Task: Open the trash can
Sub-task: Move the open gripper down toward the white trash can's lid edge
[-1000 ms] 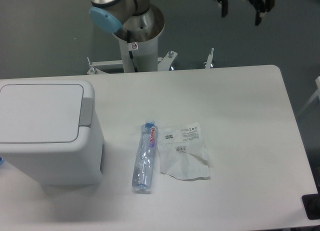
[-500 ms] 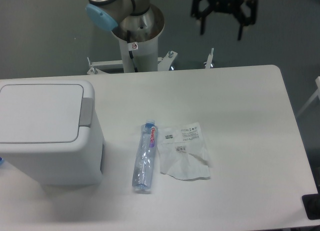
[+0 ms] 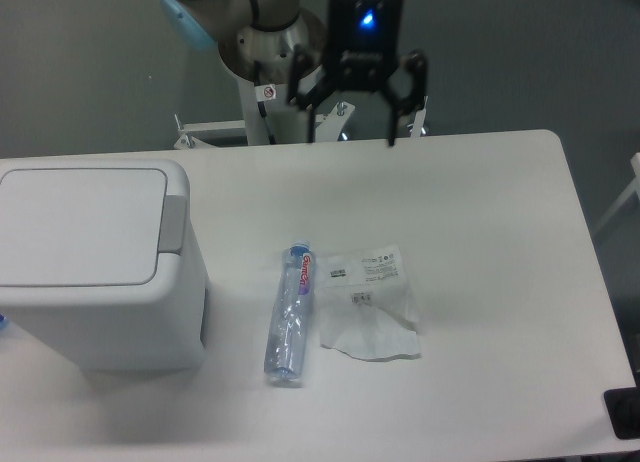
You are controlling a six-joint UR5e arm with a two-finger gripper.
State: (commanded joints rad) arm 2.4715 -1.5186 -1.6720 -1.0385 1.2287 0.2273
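The approach step is being carried out: the gripper (image 3: pixel 352 122) is being held with its jaws spread wide and nothing between them, above the far edge of the table (image 3: pixel 480 212), well apart from the trash can (image 3: pixel 100 282) at the left. Next, the grey push-button tab (image 3: pixel 172 224) is to be reached and pressed, judging by the task. The flat lid (image 3: pixel 82 225) is being kept shut, so the contents cannot be seen.

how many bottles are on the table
1. The bottle lies on its side between the trash can and a plastic bag. None seems hidden.
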